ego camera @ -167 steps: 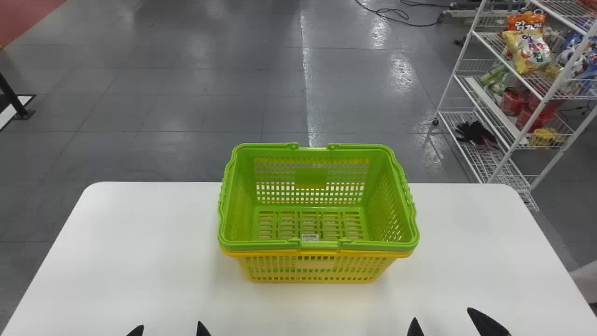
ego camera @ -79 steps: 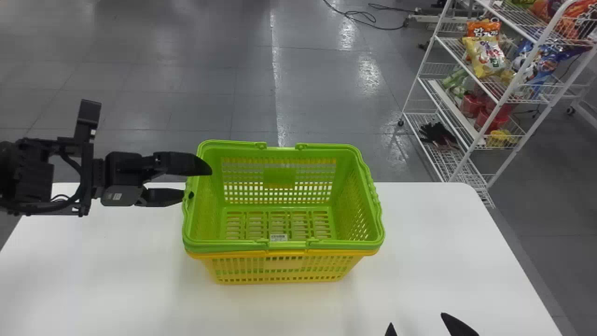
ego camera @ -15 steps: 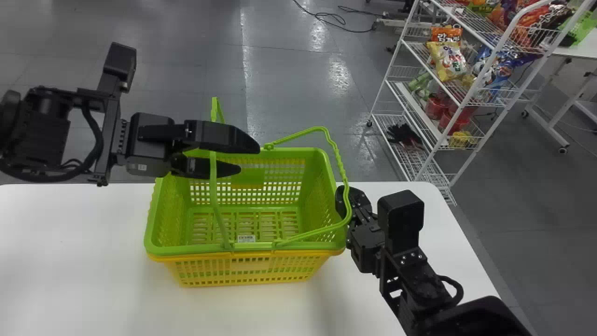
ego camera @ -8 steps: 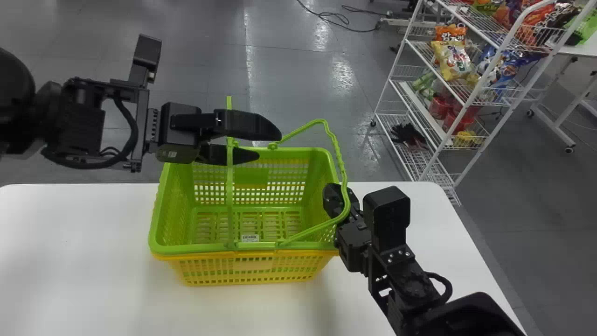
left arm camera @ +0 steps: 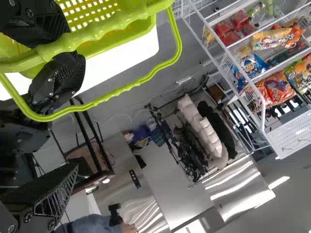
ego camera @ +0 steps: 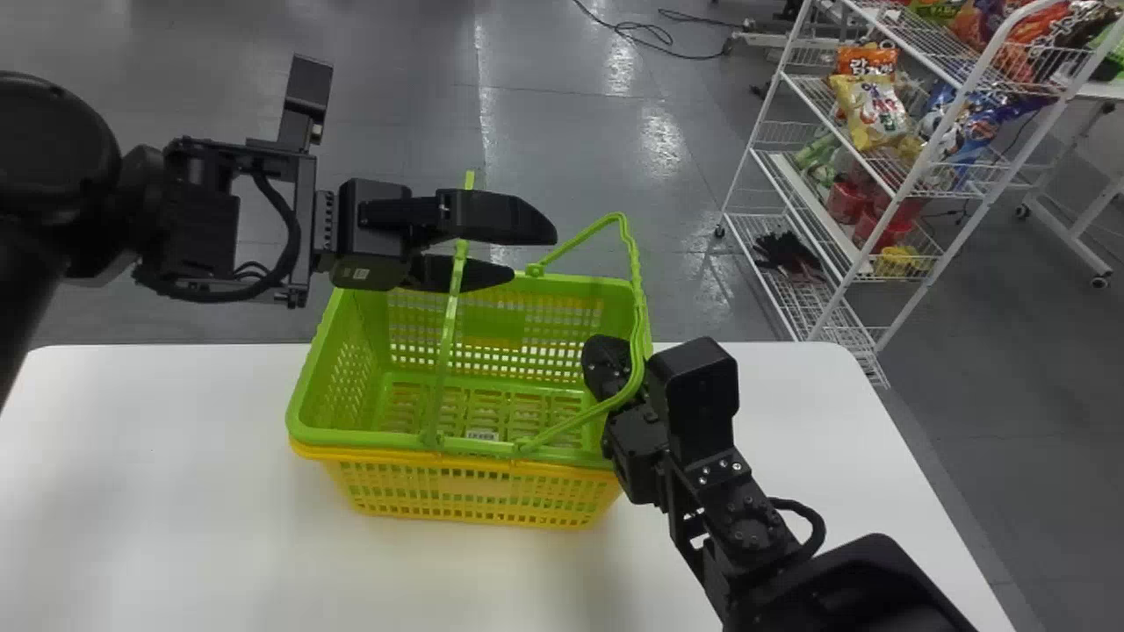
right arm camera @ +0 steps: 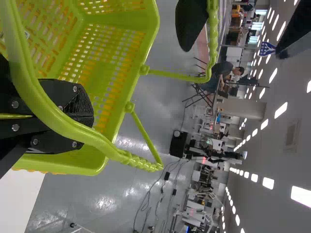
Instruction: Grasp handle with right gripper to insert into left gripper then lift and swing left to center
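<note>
Head view: left tool [ego camera: 533, 254] spread wide over the green basket's [ego camera: 303, 386] far side; right tool [ego camera: 602, 353] narrow, beside the right handle [ego camera: 638, 303].

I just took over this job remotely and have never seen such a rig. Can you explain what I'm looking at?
It is a robot with a black left arm and right arm, each ending in a gripper. The head view looks forward and down; the two wrist views come from cameras on the wrists and are shown on their side.

On the white table, a green basket sits nested in a yellow basket.

The left gripper is above the baskets, jaws apart; the raised left handle seems to pass between them. The right gripper has its jaws shut, with the raised right handle crossing over them; whether it is pinched or only hooked, I cannot tell.
</note>
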